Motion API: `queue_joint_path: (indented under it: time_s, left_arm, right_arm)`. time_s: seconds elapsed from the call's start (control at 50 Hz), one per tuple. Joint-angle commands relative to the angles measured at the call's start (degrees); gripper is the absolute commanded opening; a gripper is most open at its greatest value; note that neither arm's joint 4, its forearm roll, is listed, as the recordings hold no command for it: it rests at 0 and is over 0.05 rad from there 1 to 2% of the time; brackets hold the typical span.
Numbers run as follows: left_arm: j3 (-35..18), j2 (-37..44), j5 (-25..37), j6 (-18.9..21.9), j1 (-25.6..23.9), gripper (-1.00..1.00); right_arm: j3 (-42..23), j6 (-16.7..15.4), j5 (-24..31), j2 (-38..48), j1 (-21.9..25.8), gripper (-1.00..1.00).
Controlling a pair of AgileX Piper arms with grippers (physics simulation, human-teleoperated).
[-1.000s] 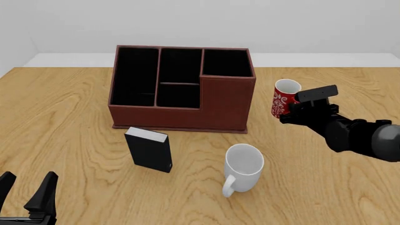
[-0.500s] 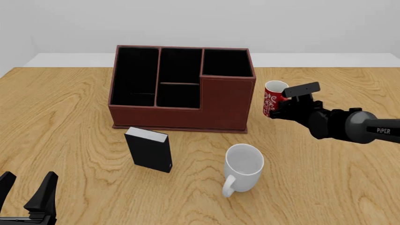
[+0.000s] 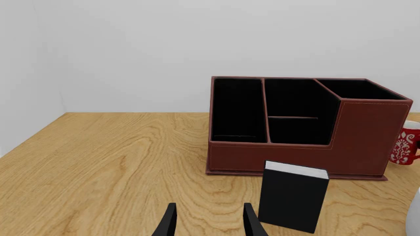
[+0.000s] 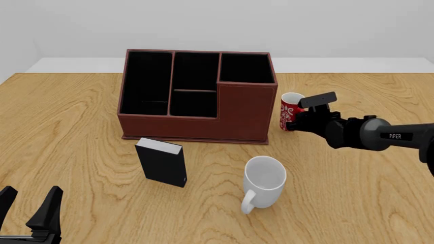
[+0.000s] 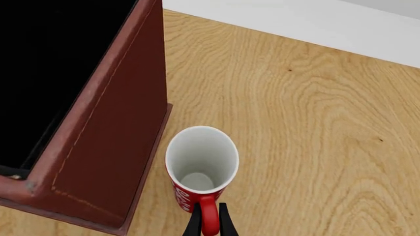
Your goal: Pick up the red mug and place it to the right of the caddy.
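Note:
The red mug (image 4: 291, 109) with its white pattern stands upright just right of the caddy (image 4: 237, 114), low over the table; whether it touches the wood I cannot tell. My right gripper (image 4: 297, 121) is shut on its red handle from the near right. In the right wrist view, the mug (image 5: 200, 164) shows its white inside beside the caddy's wall (image 5: 111, 137), and the gripper (image 5: 208, 225) pinches the handle. The left wrist view catches the mug (image 3: 405, 146) behind the caddy's (image 3: 367, 132) right corner. My left gripper (image 4: 28, 204) (image 3: 210, 223) is open and holds nothing at the near left.
A larger white mug (image 4: 265, 180) stands in front of the caddy's right end, handle toward me. A small black box (image 4: 162, 162) (image 3: 293, 196) stands upright before the caddy's front. A white wall rises past the table's far edge.
My right gripper has carried the red mug left and down, from out at the right to close beside the caddy's right wall. The left arm has not moved.

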Motion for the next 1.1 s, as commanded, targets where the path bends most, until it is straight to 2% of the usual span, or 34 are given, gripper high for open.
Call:
queue_joint_path:
  time_s: [0.02, 0.72, 1.1]
  left_arm:
    - [0.0, 0.0, 0.0, 0.0, 0.0, 1.0]
    - [0.0, 0.0, 0.0, 0.0, 0.0, 1.0]
    - [0.0, 0.0, 0.0, 0.0, 0.0, 1.0]
  right_arm:
    - [-1.2, 1.0, -0.2, 1.7, 0.6, -1.0]
    - [0.9, 1.5, -1.6, 2.4, 0.8, -1.0]
    - [3.8, 3.4, -3.5, 2.3, 1.4, -1.0]
